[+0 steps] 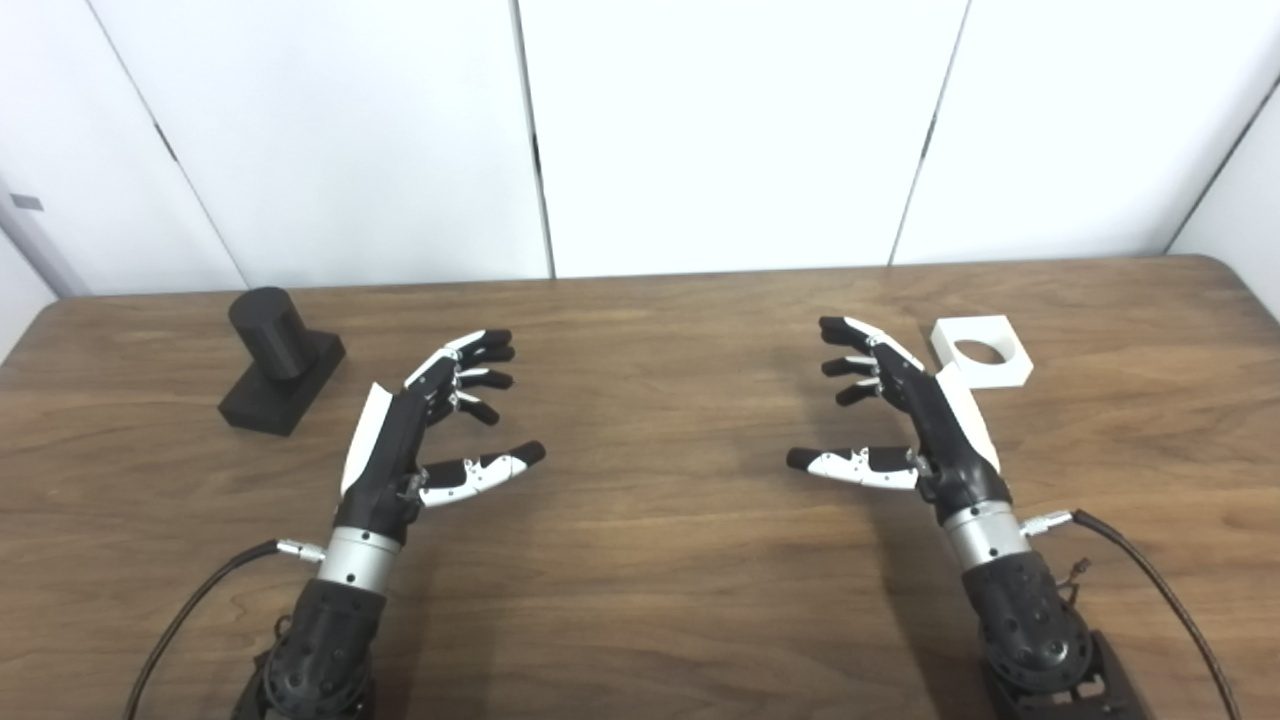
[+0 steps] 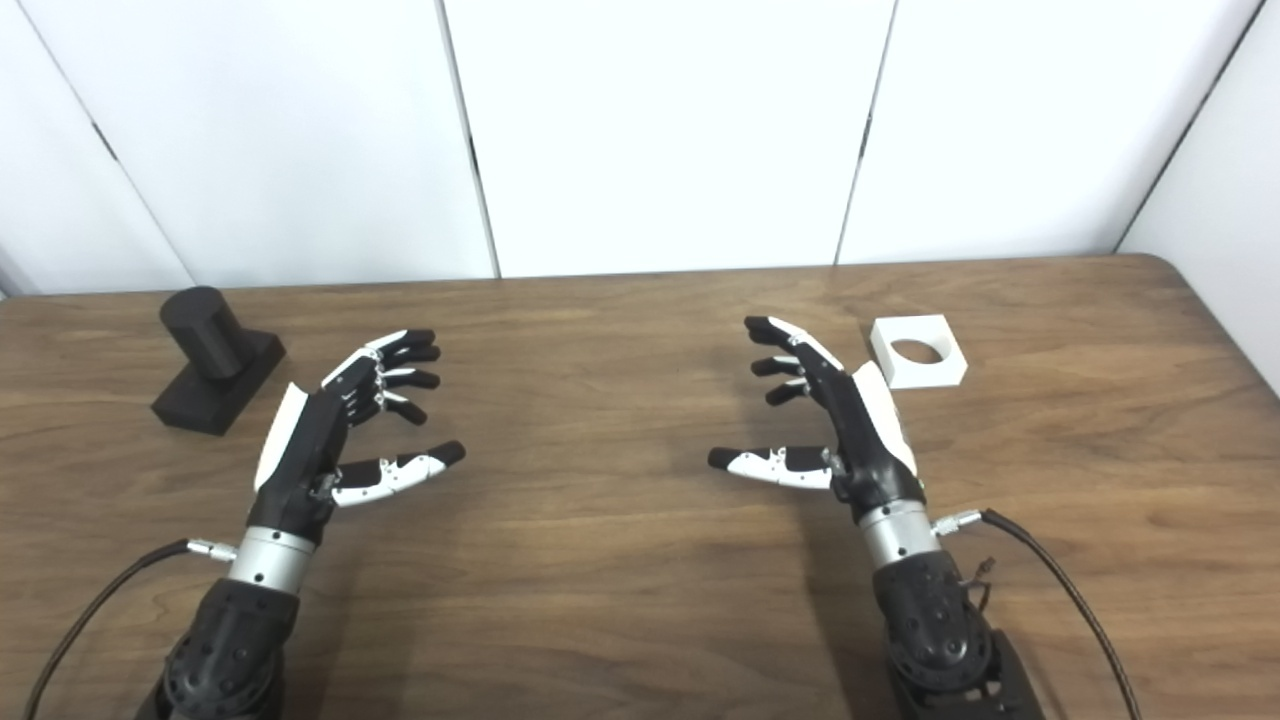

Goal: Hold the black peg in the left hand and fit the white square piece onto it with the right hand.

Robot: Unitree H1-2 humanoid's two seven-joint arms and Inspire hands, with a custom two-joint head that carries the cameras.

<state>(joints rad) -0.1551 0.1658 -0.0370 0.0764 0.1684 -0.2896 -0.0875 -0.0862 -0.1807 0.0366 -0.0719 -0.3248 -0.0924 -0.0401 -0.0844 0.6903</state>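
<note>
Both my hands are empty, with fingers spread and thumbs pointing inward. My left hand (image 1: 405,440) hovers over the wooden surface (image 1: 650,560) with the black peg (image 1: 280,358) standing upright on its block base just beyond it and to its outer side, near but not touching. My right hand (image 1: 915,420) hangs opposite, and the white square piece (image 1: 982,352) lies flat just beside its far outer edge, round hole facing up.

The peg is my first worry. Its round post is smooth and its base juts out on both sides of the post, so if I close on the post alone the block may swing or tip as I lift. I judge that a grasp low down, across the base, would hold steadier and leave the post free for the fit.

The white piece lies flush on the surface, so my fingertips may skid over its top or push it away toward the far right corner instead of getting under an edge. Pinching it across the hole would block the opening I need.

The fit itself looks close: if I bring the piece in tilted, I expect the hole's edge to catch on the post's rim and jam, or knock the peg askew in my left hand.

Nothing else lies between my hands and either part. The cables trailing from both wrists curve back along the outer sides of my forearms, clear of the reach. White wall panels stand behind the surface's far edge.
</note>
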